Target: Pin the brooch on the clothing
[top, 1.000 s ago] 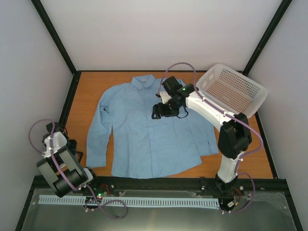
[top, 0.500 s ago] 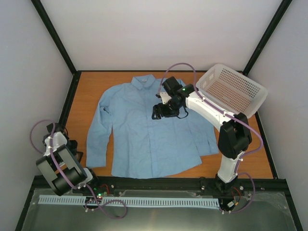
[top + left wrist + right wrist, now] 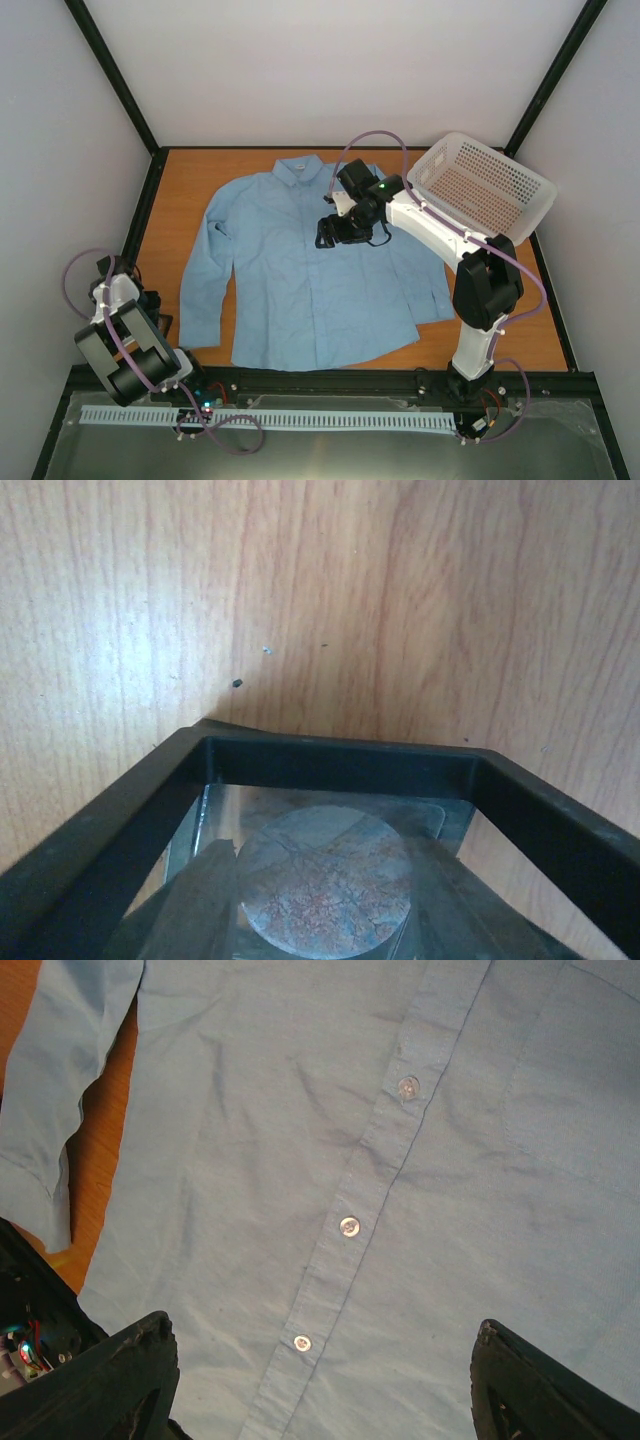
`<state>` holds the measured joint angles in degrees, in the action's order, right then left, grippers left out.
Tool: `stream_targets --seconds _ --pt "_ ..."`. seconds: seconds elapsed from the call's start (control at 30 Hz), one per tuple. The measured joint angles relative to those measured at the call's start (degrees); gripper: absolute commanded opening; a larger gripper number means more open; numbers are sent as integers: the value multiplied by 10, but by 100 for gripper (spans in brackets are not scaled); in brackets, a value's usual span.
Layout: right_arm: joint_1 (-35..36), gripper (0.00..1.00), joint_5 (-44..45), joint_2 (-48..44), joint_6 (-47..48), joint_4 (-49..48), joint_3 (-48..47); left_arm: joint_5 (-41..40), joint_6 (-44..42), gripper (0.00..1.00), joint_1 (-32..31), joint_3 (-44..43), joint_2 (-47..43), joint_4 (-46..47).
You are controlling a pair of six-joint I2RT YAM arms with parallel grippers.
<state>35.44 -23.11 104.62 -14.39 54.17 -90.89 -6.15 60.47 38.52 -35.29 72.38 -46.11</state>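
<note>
The brooch (image 3: 325, 880) lies flat in the small black tray (image 3: 330, 765), straight beneath the left pincer (image 3: 325, 920). It shows in the left wrist view as a round, mottled brownish-grey face framed by the tray's rim. Two dark grey, blurred fingers (image 3: 195, 905) stand one on each side of the disc, close to its edges. Whether they already pinch it or only flank it cannot be told from this view. The disc is round, so it has no long axis to line up with, and the pincer can close across it from either side. What the coming move turns on is the distance to the clothing (image 3: 290, 270). From the left pincer the shirt spreads away to the right across the worktop (image 3: 180, 190), with its collar at the far end and its hem at the near end. By my judgement the left arm must lift the disc out of the tray and carry it rightward. The right pincer (image 3: 320, 1385) hangs over the shirt's chest with its dark fingers wide apart and nothing between them. The button placket (image 3: 350, 1225) runs slantwise below it. That pincer is well apart from the brooch, so the left arm is plainly the nearer one. A white basket (image 3: 480, 185) sits beyond the right pincer, off the shirt.
</note>
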Motion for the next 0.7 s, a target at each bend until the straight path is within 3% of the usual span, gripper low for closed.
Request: stream_targets --seconds 0.3,0.7 --pt "0 78 0 0 0 0 0 0 0 31 0 0 0 -1" --pt "0 78 0 0 0 0 0 20 0 30 0 0 -37 -26"
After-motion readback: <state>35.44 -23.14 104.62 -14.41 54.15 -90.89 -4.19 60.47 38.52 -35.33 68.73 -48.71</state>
